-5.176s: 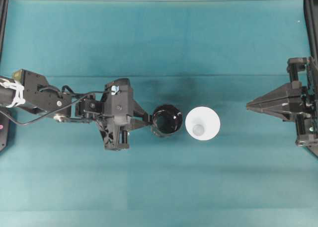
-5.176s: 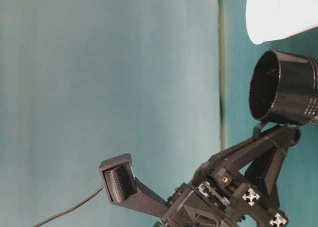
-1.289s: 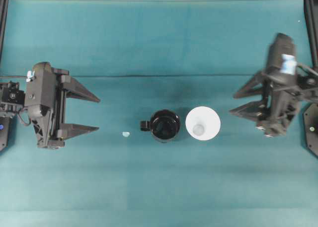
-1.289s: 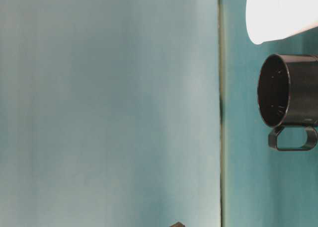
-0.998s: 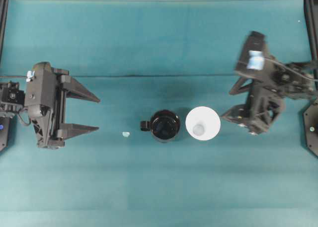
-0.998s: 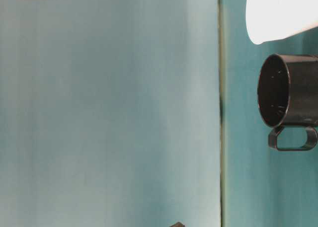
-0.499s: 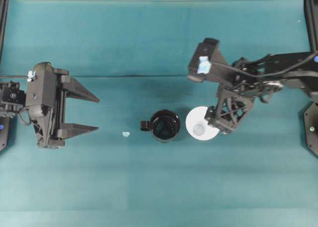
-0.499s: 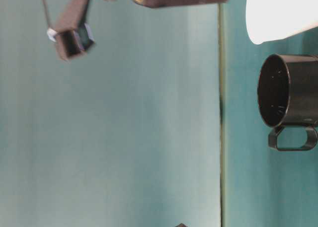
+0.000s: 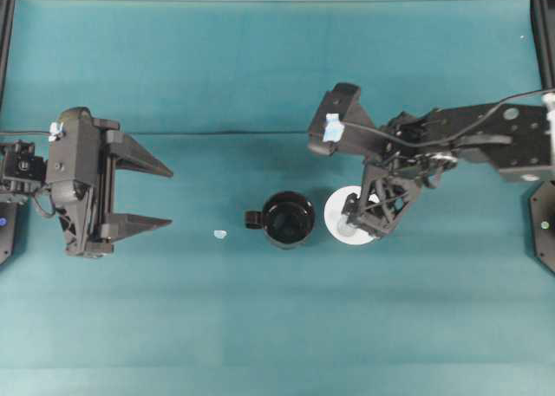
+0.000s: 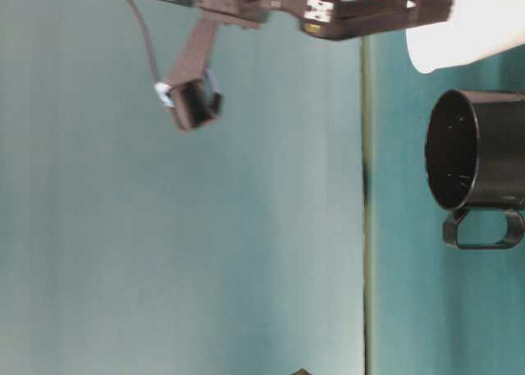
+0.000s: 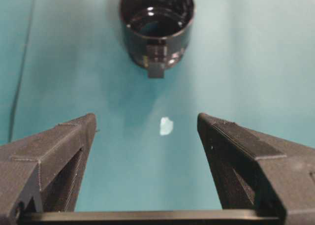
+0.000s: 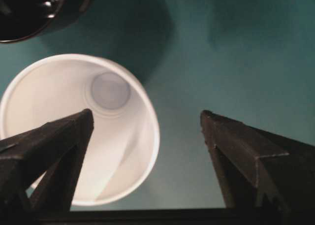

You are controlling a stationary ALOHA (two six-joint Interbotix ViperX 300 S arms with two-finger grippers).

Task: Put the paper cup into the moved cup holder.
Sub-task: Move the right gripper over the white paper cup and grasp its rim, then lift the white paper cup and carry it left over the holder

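Note:
The white paper cup stands upright just right of the glossy black cup holder, whose handle points left. My right gripper hangs open over the cup. In the right wrist view one finger is above the paper cup and the other is over bare table, with the near rim between them; the right gripper holds nothing. My left gripper is open at the far left, well away from the holder. The left wrist view shows the cup holder ahead of the open left gripper.
A small white scrap lies on the teal cloth between the left gripper and the holder; the left wrist view shows the scrap too. In the table-level view the cup holder sits beside the paper cup, with the right arm above.
My right arm has swung in from the right edge to above the paper cup, now open. The left arm has moved up and away to the far left and opened; the cup has not moved and the holder has shifted slightly.

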